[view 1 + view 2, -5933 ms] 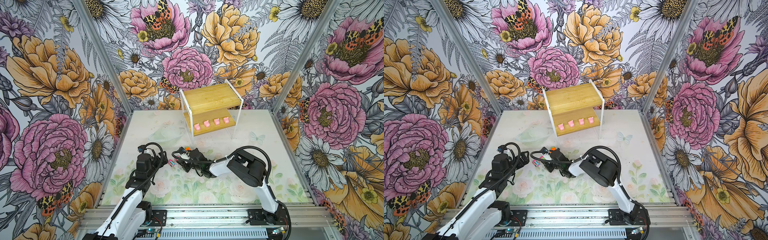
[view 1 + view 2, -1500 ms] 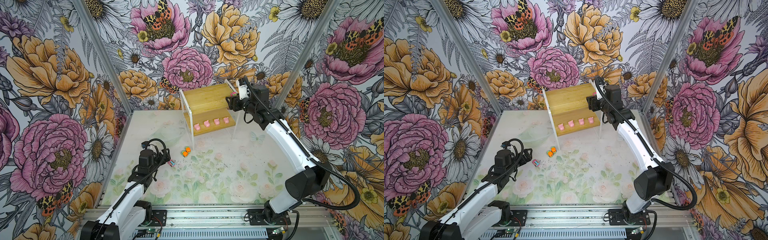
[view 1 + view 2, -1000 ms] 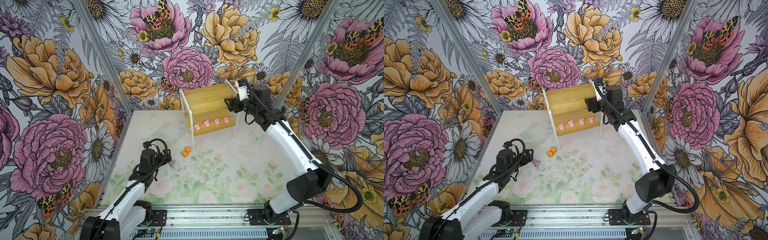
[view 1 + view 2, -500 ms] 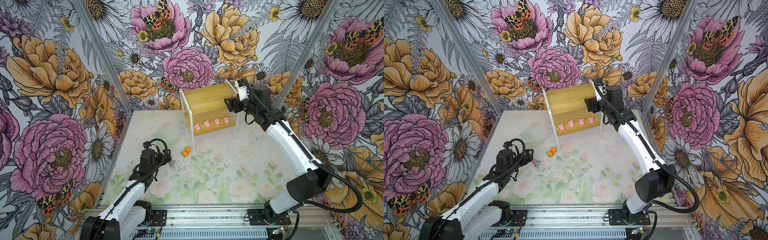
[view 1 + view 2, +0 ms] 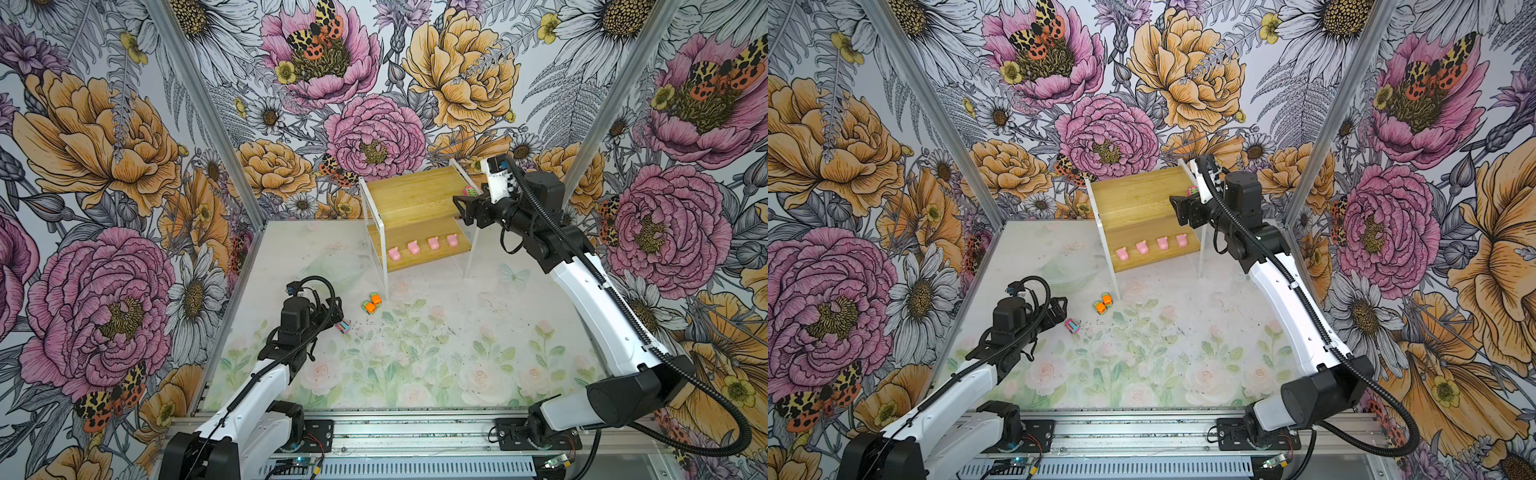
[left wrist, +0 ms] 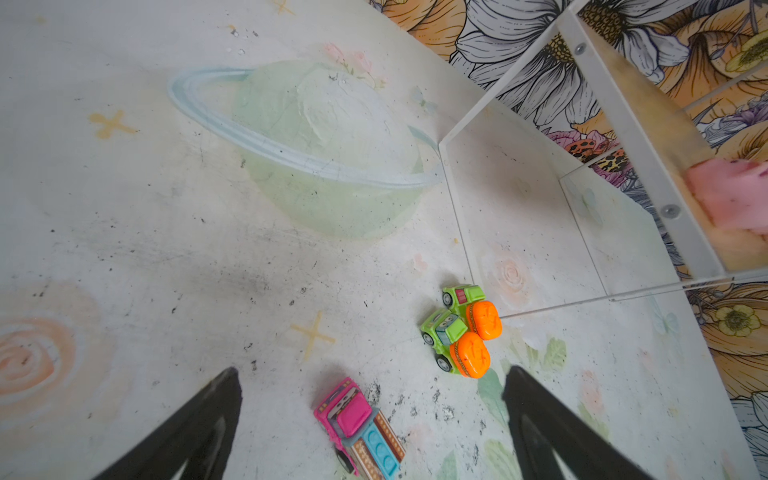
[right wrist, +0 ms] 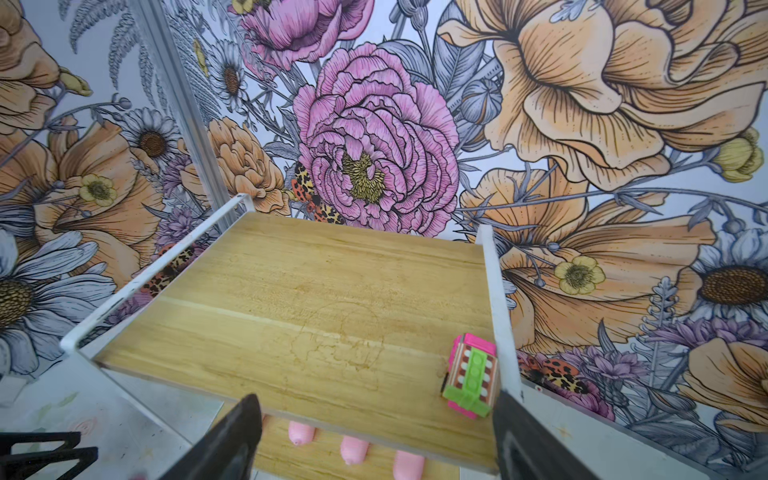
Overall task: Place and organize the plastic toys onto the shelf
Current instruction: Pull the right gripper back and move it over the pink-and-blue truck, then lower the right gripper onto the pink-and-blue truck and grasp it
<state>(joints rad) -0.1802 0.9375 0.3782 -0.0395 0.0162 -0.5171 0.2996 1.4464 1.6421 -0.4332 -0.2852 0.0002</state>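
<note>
The shelf (image 5: 409, 198) stands at the back, with several pale pink pig figures (image 5: 422, 246) in a row on its lower board. A pink car with a green part (image 7: 472, 380) sits at the right end of the top board (image 5: 1142, 195), against the white frame. My right gripper (image 7: 374, 399) hovers open just in front of that board, nothing between its fingers. On the table, a pink car with a teal part (image 6: 359, 424) lies between the fingers of my open left gripper (image 6: 372, 370), untouched. Two orange-and-green cars (image 6: 461, 328) lie together just beyond it.
A white leg of the shelf frame (image 5: 384, 266) stands right behind the two orange-and-green cars (image 5: 372, 303). Floral walls with metal corner posts (image 5: 208, 112) close in the table on three sides. An aluminium rail (image 5: 415, 428) runs along the front edge.
My right gripper has opened wider and drawn slightly back from the pink car, which stays on the top board. The left arm has hardly moved.
</note>
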